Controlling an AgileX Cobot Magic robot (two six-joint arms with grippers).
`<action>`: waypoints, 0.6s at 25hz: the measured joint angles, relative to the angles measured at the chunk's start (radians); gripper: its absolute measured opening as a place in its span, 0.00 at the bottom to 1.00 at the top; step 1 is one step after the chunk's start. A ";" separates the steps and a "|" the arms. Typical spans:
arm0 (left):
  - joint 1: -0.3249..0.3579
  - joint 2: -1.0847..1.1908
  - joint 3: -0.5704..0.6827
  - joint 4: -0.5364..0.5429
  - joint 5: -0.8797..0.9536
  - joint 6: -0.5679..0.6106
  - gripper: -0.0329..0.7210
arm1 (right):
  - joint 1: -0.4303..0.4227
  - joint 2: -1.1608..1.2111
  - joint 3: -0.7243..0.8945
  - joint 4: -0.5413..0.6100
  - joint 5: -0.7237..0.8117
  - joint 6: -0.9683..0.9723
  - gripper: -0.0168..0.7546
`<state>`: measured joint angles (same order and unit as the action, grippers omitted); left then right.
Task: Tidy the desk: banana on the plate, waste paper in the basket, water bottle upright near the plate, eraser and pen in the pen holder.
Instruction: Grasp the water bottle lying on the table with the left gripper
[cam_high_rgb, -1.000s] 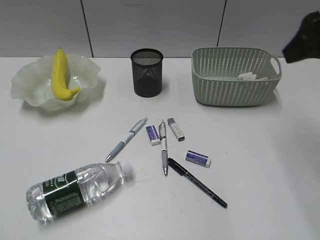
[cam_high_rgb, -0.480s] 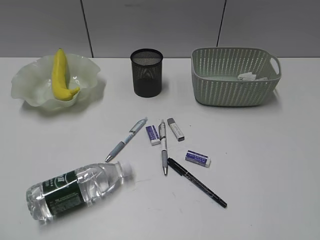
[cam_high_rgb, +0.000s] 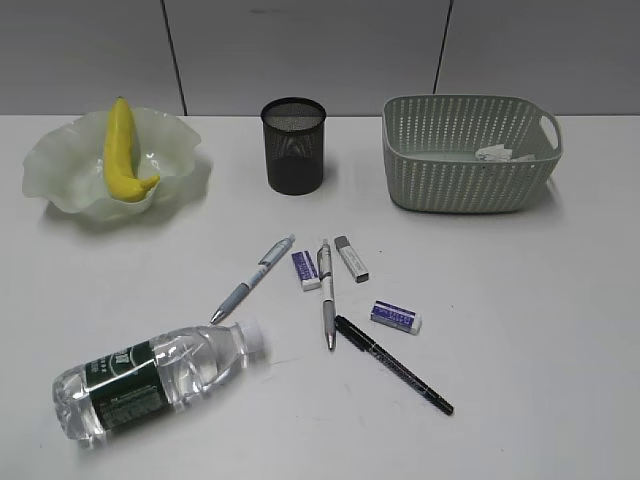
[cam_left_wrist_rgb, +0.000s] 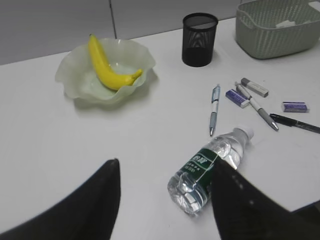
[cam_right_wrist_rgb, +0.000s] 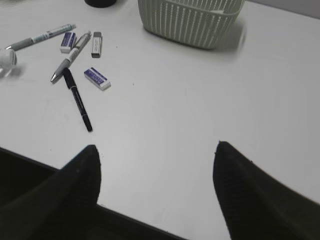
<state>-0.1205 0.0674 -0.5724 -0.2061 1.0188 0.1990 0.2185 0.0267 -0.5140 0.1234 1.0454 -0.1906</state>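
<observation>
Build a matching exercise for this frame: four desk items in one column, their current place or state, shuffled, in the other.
Items:
1. banana
2. waste paper
3. water bottle
4. pen holder

Place or state:
A. lying on its side at the front left of the desk
B. standing upright between plate and basket
C. resting in the pale green plate
D. inside the green basket

Pairs: 1-C, 2-D, 3-A, 4-B
</observation>
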 joint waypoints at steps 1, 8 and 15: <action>0.000 0.041 -0.014 -0.025 -0.018 0.041 0.62 | 0.000 -0.020 0.001 0.000 0.000 0.000 0.74; -0.001 0.498 -0.113 -0.218 -0.102 0.278 0.62 | 0.000 -0.034 0.003 0.000 0.000 0.000 0.74; -0.065 1.014 -0.314 -0.364 -0.130 0.535 0.63 | 0.000 -0.034 0.003 0.000 -0.001 0.000 0.74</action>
<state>-0.1851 1.0817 -0.8867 -0.5702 0.8887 0.7340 0.2185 -0.0069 -0.5115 0.1234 1.0445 -0.1906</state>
